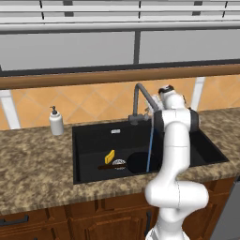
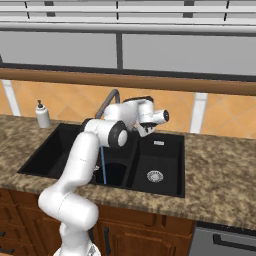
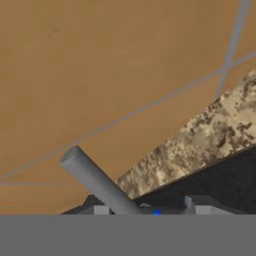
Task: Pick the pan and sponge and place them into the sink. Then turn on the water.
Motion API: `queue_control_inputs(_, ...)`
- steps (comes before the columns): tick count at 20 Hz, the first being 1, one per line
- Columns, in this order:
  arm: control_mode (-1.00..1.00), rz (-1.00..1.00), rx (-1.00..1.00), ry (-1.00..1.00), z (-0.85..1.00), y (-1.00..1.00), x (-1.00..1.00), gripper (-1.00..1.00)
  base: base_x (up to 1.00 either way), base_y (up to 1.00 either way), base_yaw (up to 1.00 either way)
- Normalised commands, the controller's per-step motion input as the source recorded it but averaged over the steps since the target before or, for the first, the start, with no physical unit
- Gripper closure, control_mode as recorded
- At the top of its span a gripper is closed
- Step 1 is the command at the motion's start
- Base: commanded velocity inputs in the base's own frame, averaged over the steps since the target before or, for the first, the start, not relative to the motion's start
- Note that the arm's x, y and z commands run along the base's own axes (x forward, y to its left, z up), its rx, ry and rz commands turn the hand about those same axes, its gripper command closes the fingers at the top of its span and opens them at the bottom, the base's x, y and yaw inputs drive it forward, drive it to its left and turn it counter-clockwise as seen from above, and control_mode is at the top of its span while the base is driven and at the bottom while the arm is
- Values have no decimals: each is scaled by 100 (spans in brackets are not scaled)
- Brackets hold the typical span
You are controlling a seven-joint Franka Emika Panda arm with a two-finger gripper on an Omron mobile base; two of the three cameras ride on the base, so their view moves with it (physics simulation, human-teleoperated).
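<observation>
The black sink (image 1: 86, 140) is set into the granite counter. In its left basin a yellow sponge (image 1: 109, 156) leans upright beside the black pan (image 1: 137, 162), whose handle points left. A thin blue stream of water (image 1: 150, 140) falls from the grey faucet (image 1: 139, 96) into the pan. My gripper (image 3: 150, 209) is up behind the faucet at the back of the sink (image 2: 165, 165). Its fingertips (image 3: 199, 205) stand apart, and the grey faucet lever (image 3: 95, 180) runs between them, close to the left one. The water (image 2: 103, 167) also shows beside my arm.
A white soap dispenser (image 1: 56, 122) stands on the counter left of the sink, against the orange tiled wall. My arm reaches over the middle of the sink and hides part of the right basin. Granite counter (image 1: 33, 164) runs on both sides.
</observation>
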Motion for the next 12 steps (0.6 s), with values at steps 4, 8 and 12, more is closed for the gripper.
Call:
queue_control_inputs(4,-100,0,29,14,-19,-16,3,100,0,0,0)
queue_control_inputs(8,-100,0,4,2,-6,-2,2,100,0,0,0)
queue_control_inputs(12,-100,0,0,0,0,0,0,100,0,0,0)
